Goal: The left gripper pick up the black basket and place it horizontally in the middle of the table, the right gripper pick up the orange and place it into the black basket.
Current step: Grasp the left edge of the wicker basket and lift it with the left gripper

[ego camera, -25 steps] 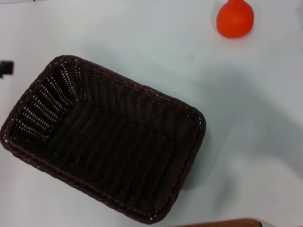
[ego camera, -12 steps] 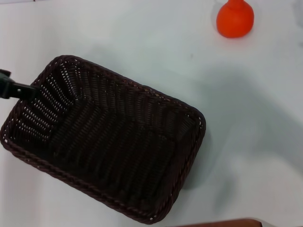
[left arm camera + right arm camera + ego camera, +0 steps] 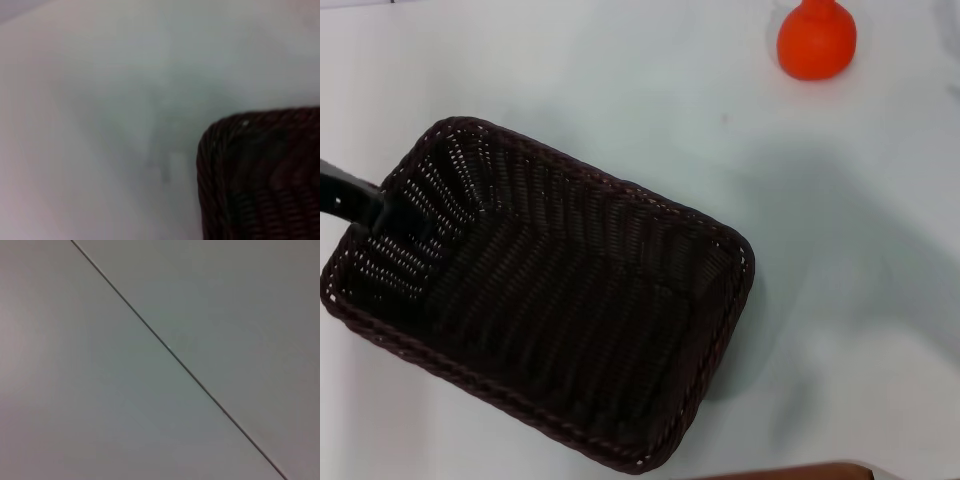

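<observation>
On your head view, the black basket (image 3: 540, 300) lies flat on the table (image 3: 620, 80), set at a slant, with one long side running from the upper left down toward the lower right and its open interior facing up. Your left gripper (image 3: 365, 205) enters from the left edge as a dark arm tip and meets the basket at its left short end, its tip overlapping the braided rim near the upper left corner. You cannot tell from these views whether its fingers are spread or clamped on the rim, since only part of the tip shows and it is blurred. Your left wrist view shows one rounded corner of the basket (image 3: 260, 175) close up, with bare table (image 3: 100, 100) beside it. A red-orange (image 3: 816, 40) bulb-shaped object sits on the table at the top edge of the head view, right of centre, well apart from the basket and outside it. Your right wrist view shows only a pale surface crossed by a thin dark diagonal line (image 3: 175, 357). The right gripper itself does not appear in any view.
</observation>
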Controlling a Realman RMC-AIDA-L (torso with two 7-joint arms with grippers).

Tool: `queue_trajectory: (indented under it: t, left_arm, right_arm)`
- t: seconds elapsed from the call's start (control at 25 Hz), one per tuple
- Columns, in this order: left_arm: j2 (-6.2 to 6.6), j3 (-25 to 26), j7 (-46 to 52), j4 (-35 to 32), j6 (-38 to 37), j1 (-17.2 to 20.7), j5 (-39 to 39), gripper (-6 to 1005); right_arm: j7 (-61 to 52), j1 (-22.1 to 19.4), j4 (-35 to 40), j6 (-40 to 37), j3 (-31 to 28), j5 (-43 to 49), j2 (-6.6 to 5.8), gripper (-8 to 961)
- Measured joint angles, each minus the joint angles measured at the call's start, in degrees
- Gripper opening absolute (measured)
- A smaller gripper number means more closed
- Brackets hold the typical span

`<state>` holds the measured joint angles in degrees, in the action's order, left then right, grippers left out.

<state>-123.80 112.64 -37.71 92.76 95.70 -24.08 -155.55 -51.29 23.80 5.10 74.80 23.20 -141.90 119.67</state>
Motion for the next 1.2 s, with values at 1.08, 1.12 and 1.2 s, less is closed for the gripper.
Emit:
queue_trajectory:
  t: [1.08, 1.12, 1.2]
  left_arm:
    - [-0.06, -0.2, 2.4, -7.5, 1.8, -6.0, -3.6, 188]
    - [-0.08, 0.3, 2.4, -7.9, 1.9, -6.3, -3.4, 180]
    - [-0.07, 3.1, 2.9, -9.5, 2.0, -7.3, -2.3, 165]
  right_arm:
    - [-0.5, 0.2, 0.6, -0.1, 0.0, 0.0, -0.13, 923]
    - [-0.5, 0.2, 0.8, -0.1, 0.1, 0.0, -0.14, 918]
    - [-0.5, 0.3, 1.9, 0.0, 0.6, 0.0, -0.19, 909]
